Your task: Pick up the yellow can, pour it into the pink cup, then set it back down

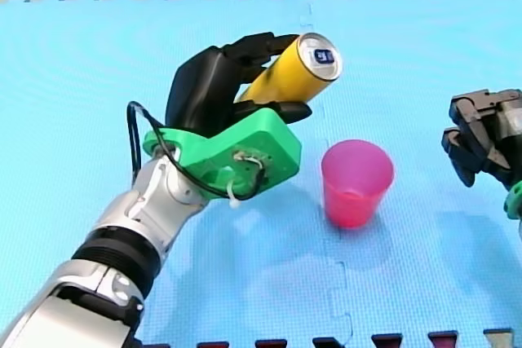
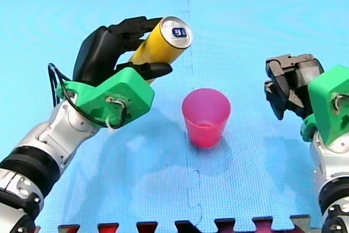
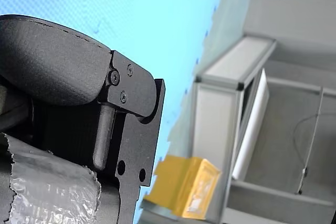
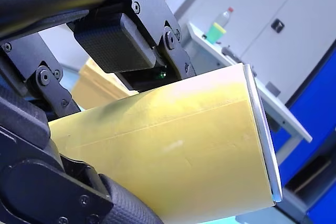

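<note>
1. My left robot hand (image 2: 103, 53) is clamped around the yellow can (image 2: 161, 42) and holds it in the air above the blue foam mat (image 2: 163, 189), clear of any surface.
2. The can is tipped well over, its body slanting from the palm up to its silver lid, which points towards the right and far side of the scene.
3. In the second wrist view the fingers (image 4: 121, 40) press on one side of the can's body and another finger cradles it from below, so the grip looks secure to me.
4. The pink cup (image 2: 205, 115) stands upright on the mat, to the right of the can and nearer than it. The lid is near the cup but not over its mouth.
5. My right robot hand (image 2: 286, 83) is on the right, well apart from the cup, and holds nothing.
6. I judge the pick-up done and the pour just starting: the can is lifted and leaning, but I cannot tell whether anything has reached the cup.
7. The next move calls for carrying the lid rightward and nearer until it sits above the cup's opening, then rolling the wrist so the lid end drops below the base.
8. The cup looks light, so I would keep the can's rim off it to avoid knocking it over.
</note>
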Controlling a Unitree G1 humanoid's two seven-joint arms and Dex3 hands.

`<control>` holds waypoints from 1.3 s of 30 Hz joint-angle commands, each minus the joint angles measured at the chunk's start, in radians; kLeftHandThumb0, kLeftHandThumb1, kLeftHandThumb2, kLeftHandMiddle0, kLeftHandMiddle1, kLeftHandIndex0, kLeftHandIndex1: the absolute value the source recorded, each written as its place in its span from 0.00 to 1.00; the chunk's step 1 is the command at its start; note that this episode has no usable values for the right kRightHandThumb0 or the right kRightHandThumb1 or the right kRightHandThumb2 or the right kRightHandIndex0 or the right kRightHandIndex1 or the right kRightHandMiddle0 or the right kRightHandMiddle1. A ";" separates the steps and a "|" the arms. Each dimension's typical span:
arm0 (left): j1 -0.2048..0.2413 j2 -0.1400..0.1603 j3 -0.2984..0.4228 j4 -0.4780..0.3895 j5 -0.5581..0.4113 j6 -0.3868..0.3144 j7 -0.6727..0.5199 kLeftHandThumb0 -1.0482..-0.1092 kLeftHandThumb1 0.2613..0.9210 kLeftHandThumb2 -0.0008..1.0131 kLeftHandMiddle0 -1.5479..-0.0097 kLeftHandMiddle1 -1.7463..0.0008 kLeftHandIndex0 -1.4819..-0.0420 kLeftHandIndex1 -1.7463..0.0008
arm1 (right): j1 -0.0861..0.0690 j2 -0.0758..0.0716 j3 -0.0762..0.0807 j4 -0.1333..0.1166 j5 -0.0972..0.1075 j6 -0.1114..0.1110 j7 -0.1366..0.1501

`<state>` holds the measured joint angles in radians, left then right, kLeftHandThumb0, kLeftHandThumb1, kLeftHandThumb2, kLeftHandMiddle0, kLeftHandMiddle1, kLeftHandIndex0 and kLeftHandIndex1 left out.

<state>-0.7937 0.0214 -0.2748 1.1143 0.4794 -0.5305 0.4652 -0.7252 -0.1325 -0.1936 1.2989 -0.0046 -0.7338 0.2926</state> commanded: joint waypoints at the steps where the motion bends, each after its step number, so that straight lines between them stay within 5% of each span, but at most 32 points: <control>1: -0.019 0.006 -0.011 0.007 0.011 0.003 0.010 0.68 0.81 0.00 0.15 1.00 0.21 1.00 | -0.003 0.000 -0.004 -0.002 0.008 -0.006 0.005; 20: -0.068 0.027 -0.126 0.092 0.154 0.026 0.163 0.70 0.83 0.00 0.09 0.99 0.21 1.00 | -0.006 0.003 0.003 -0.003 -0.002 -0.012 -0.015; 39: -0.090 0.063 -0.228 0.100 0.260 0.029 0.303 0.73 0.84 0.00 0.09 0.99 0.20 1.00 | -0.007 0.009 -0.006 0.000 0.007 -0.020 -0.002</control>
<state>-0.8699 0.0773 -0.4959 1.2153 0.7370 -0.5026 0.7576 -0.7271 -0.1227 -0.1961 1.2986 -0.0034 -0.7526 0.2899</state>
